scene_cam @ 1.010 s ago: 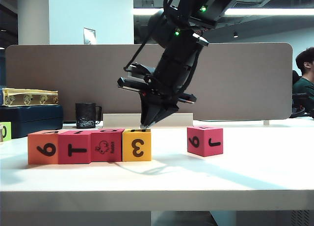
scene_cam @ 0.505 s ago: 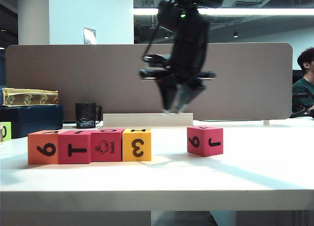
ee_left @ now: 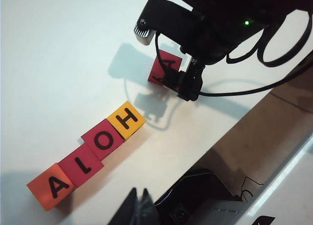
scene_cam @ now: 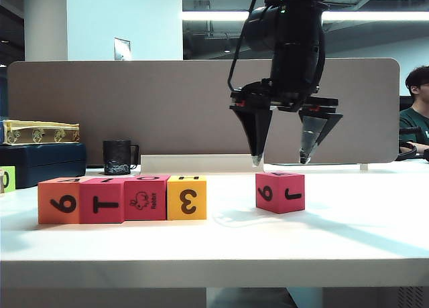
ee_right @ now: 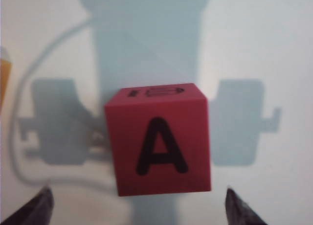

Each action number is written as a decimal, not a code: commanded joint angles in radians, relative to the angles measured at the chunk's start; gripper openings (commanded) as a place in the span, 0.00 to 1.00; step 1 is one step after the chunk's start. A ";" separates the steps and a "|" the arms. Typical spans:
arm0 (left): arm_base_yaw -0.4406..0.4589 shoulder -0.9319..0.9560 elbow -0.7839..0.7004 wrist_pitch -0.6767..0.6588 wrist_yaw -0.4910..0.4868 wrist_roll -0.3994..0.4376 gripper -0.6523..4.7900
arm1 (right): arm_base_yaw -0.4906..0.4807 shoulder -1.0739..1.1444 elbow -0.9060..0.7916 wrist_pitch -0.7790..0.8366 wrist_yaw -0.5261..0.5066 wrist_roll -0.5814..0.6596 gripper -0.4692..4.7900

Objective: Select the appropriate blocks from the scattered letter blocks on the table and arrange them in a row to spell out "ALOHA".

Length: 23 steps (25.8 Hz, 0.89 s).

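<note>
On the left of your desk [scene_cam: 348, 234] sits a touching row of four letter blocks: orange block [scene_cam: 59, 200], pink-red block [scene_cam: 102, 200], second pink-red block [scene_cam: 146, 197], then yellow block [scene_cam: 187, 197], their tops reading A, L, O, H. Your left gripper [ee_left: 139, 208] shows only as dark fingertips pressed together, holding nothing, high over the desk. Further right, well apart from the row, the lone pink-red A block [scene_cam: 279, 192] stands alone, and your right gripper [scene_cam: 279, 162] hangs just above it, jaws spread wide, empty.
</note>
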 commanded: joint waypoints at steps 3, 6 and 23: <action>0.001 -0.004 0.003 0.006 0.005 0.004 0.11 | 0.003 0.026 0.005 0.014 0.000 -0.003 0.94; 0.001 -0.004 0.003 0.004 0.005 0.004 0.11 | 0.003 0.062 0.005 0.033 0.001 -0.003 0.94; 0.001 -0.004 0.003 0.016 0.005 0.005 0.11 | 0.010 0.088 0.005 0.040 -0.005 0.009 0.49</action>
